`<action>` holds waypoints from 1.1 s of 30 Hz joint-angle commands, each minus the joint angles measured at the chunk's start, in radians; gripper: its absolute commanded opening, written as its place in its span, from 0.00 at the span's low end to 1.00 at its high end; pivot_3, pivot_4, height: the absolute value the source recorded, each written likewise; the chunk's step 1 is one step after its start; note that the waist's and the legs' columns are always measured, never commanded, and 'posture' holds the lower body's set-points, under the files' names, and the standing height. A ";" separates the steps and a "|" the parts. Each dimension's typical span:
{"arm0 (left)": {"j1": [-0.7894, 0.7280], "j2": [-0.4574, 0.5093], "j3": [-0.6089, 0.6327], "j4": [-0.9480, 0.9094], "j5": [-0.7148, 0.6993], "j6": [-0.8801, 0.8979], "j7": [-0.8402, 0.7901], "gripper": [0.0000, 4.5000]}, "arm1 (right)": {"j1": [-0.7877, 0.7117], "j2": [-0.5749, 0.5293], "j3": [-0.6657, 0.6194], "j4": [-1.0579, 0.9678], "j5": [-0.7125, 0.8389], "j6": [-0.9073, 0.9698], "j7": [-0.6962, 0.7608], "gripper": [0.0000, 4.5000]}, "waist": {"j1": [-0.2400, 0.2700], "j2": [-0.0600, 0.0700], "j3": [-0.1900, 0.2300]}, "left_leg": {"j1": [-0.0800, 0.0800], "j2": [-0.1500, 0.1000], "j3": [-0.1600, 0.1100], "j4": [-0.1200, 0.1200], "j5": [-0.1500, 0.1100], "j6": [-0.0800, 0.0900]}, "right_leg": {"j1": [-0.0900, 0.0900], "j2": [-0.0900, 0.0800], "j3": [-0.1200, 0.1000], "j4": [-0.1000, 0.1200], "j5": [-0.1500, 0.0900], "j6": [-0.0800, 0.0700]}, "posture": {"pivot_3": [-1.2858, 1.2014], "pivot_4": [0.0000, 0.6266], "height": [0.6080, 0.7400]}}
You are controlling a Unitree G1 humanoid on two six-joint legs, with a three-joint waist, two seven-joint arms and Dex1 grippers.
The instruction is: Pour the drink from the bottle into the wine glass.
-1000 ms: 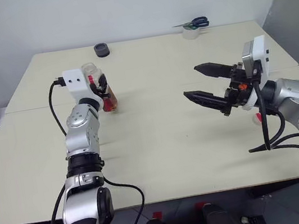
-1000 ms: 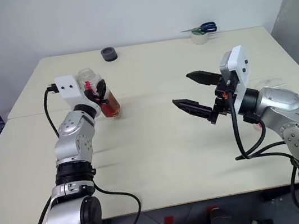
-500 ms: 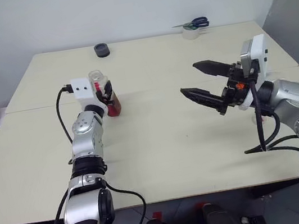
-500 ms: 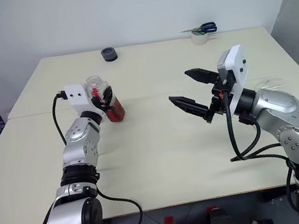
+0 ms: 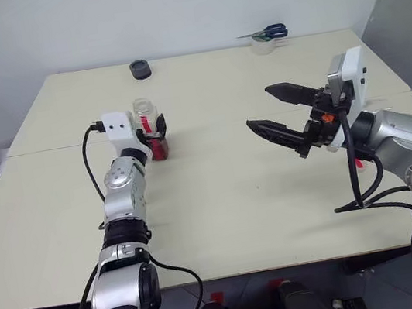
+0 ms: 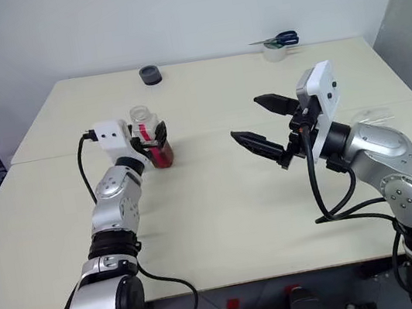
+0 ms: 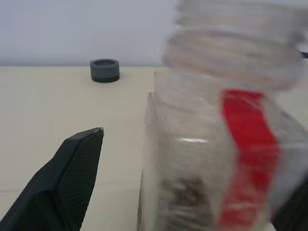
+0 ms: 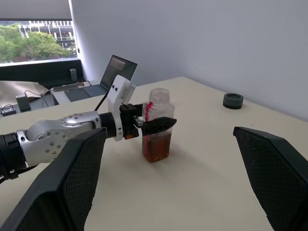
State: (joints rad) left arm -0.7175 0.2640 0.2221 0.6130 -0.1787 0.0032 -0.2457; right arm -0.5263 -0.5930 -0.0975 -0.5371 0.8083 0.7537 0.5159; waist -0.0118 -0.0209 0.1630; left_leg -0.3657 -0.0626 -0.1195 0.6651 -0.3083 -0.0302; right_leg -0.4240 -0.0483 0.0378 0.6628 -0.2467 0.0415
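The bottle [image 6: 151, 137] stands upright on the table [image 6: 224, 222], toward its left edge and about midway between the near and far edges. It has no cap on and holds a little reddish drink [image 8: 155, 147] at the bottom. The left gripper [image 8: 155, 125] sits around the bottle with its fingers parted; one finger [image 7: 72, 168] stands clear of the glass wall. The right gripper [image 5: 281, 111] hangs above the table's right half, fingers spread wide and holding nothing. A dark round cap [image 5: 140, 69] lies near the far edge, and scissors [image 5: 269, 32] rest on a roll of tape [image 5: 262, 44] by the far right corner.
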 commanded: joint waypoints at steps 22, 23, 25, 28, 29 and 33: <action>0.480 -0.089 -0.140 -0.671 -0.008 0.351 0.041 1.00 | 0.248 0.024 -0.065 -0.128 -0.056 -0.024 -0.144 1.00 | 0.005 -0.001 -0.001 | 0.001 0.000 0.000 0.000 0.000 0.000 | 0.002 0.000 0.001 0.000 0.000 0.000 | 0.52 0.24 1.00; 0.497 -0.076 -0.157 -0.700 -0.014 0.369 0.013 1.00 | 0.267 0.032 -0.073 -0.116 -0.073 -0.028 -0.166 1.00 | 0.005 -0.001 -0.001 | 0.001 0.000 0.000 0.000 0.000 0.000 | 0.002 0.000 0.001 0.000 0.000 0.000 | 0.52 0.24 1.00; 0.518 -0.042 -0.194 -0.769 -0.044 0.405 -0.066 1.00 | 0.299 0.057 -0.097 -0.075 -0.115 -0.036 -0.223 1.00 | 0.005 -0.001 -0.001 | 0.001 0.000 0.000 0.000 0.000 0.000 | 0.002 0.000 0.001 0.000 0.000 0.000 | 0.52 0.24 1.00; 0.521 0.028 -0.251 -0.889 -0.127 0.461 -0.228 1.00 | 0.320 0.128 -0.155 -0.001 -0.154 -0.008 -0.359 1.00 | 0.005 -0.001 -0.001 | 0.002 0.001 0.000 0.000 0.000 0.000 | 0.002 0.001 0.001 0.001 0.000 0.000 | 0.52 0.24 1.00; 0.517 0.055 -0.264 -0.936 -0.173 0.487 -0.286 1.00 | 0.318 0.170 -0.184 0.025 -0.146 -0.001 -0.408 1.00 | 0.005 -0.001 -0.001 | 0.002 0.001 0.000 0.000 0.000 0.000 | 0.002 0.001 0.001 0.001 0.000 0.000 | 0.52 0.24 1.00; 0.490 0.138 -0.284 -1.045 -0.283 0.563 -0.418 1.00 | 0.270 0.319 -0.279 0.104 -0.076 0.043 -0.568 1.00 | 0.002 0.001 -0.002 | 0.003 0.002 0.001 -0.001 0.000 0.000 | 0.002 0.002 0.002 0.001 0.000 0.000 | 0.52 0.24 1.00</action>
State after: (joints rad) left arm -0.2097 0.3817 -0.0566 -0.3686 -0.4200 0.5480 -0.6137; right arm -0.2226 -0.2966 -0.3321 -0.4301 0.6920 0.7870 0.0071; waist -0.0093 -0.0198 0.1612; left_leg -0.3629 -0.0605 -0.1185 0.6640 -0.3083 -0.0301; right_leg -0.4219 -0.0453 0.0400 0.6637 -0.2468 0.0412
